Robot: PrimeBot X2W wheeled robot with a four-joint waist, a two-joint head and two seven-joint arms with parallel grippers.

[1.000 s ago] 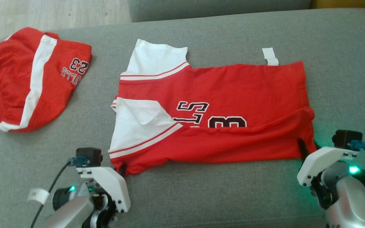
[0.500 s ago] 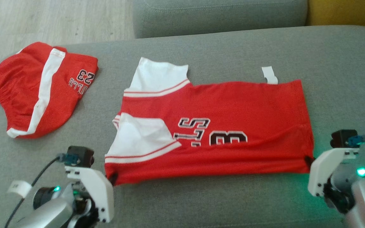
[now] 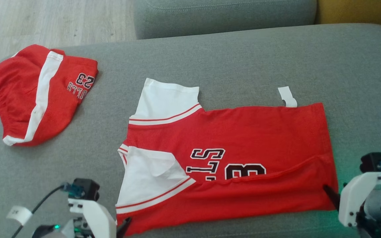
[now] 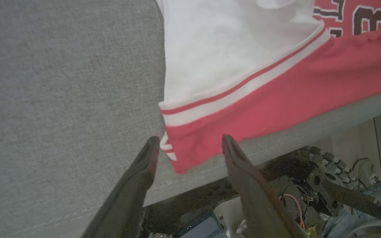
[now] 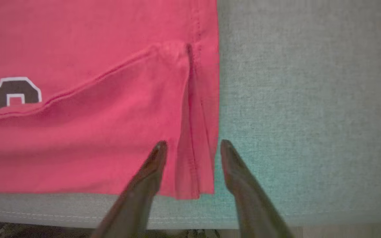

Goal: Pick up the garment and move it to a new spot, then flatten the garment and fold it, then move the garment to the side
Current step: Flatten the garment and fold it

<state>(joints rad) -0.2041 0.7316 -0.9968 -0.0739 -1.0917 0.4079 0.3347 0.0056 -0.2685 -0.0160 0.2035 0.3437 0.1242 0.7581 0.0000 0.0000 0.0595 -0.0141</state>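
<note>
Both grippers have let go of the shirt (image 3: pixel 260 132) since about a second ago, when each one pinched a near corner. A strip along the near edge is folded up again and hides the bottom of the letters and the number.

One shirt and one pair of shorts (image 3: pixel 28 96) lie on the grey sofa (image 3: pixel 210 66). One small white tag (image 3: pixel 287 96) sticks out at the shirt's far edge. Two grippers are at work.

The shirt lies flat by the sofa's front edge. Its long side runs from 9 o'clock to 3 o'clock in the head view. The two white sleeves are at the 9 o'clock end and the red hem points to 3 o'clock. The shorts sit apart from it, toward 10 o'clock.

The left gripper (image 4: pixel 189 147) is spread wide at the shirt's near corner by the sleeve. The corner lies loose between its two fingers, and it holds nothing. The right gripper (image 5: pixel 193 145) is spread too, at the near hem corner. One finger is over the red cloth and one is over the sofa, and it holds nothing.
</note>
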